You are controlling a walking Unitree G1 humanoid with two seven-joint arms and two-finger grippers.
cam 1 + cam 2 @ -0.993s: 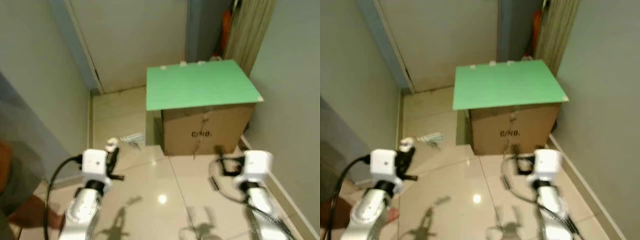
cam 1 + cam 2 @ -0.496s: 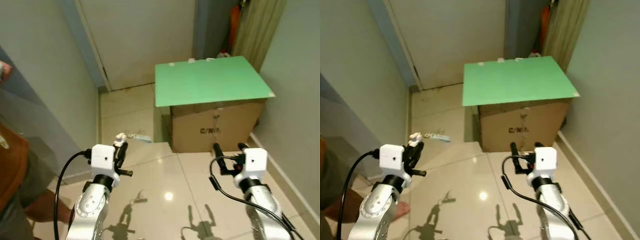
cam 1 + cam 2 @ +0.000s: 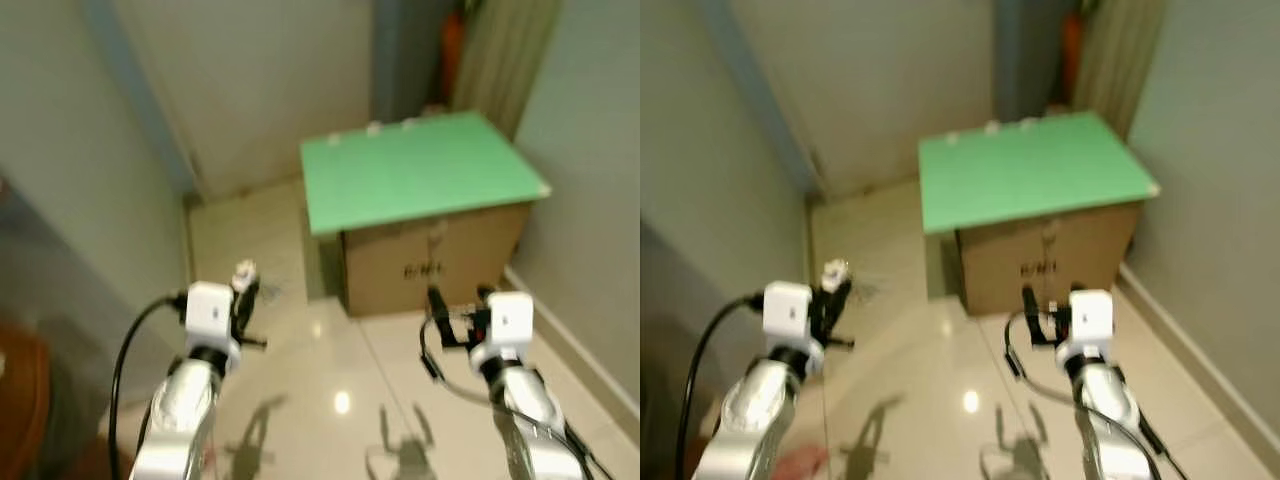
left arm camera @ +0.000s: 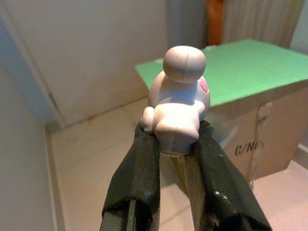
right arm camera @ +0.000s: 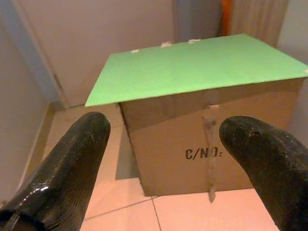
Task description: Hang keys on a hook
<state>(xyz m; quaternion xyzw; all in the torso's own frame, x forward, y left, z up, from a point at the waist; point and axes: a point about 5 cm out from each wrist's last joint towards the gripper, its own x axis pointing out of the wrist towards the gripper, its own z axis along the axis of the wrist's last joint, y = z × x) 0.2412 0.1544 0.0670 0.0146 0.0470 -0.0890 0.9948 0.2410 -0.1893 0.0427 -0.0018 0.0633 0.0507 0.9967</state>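
Nearest the camera, two silver arms were seen reaching forward over a glossy tiled floor [image 3: 300, 400]. The left gripper [image 4: 179, 139] was pressed together on a small white figurine-shaped key charm [image 4: 178, 98], which was pinched between its two black fingers [image 4: 137, 178]; something metallic could be glimpsed hanging beneath the charm, though the keys themselves could not be made out clearly. The right gripper [image 5: 173, 159] was held with its fingers spread wide, nothing between them.

Further off, a cardboard box [image 3: 430, 265] topped with a green board [image 3: 415, 170] was placed against the right-hand wall, with a pale door [image 3: 260, 90] behind it.

Compared with half a second before, the whole scene had been shifted and blurred, which was judged to be camera movement as the robot walked or turned; the charm had been kept gripped throughout. No hook could be identified ahead, so the hanging step was judged not yet begun, with the hook to be found first.
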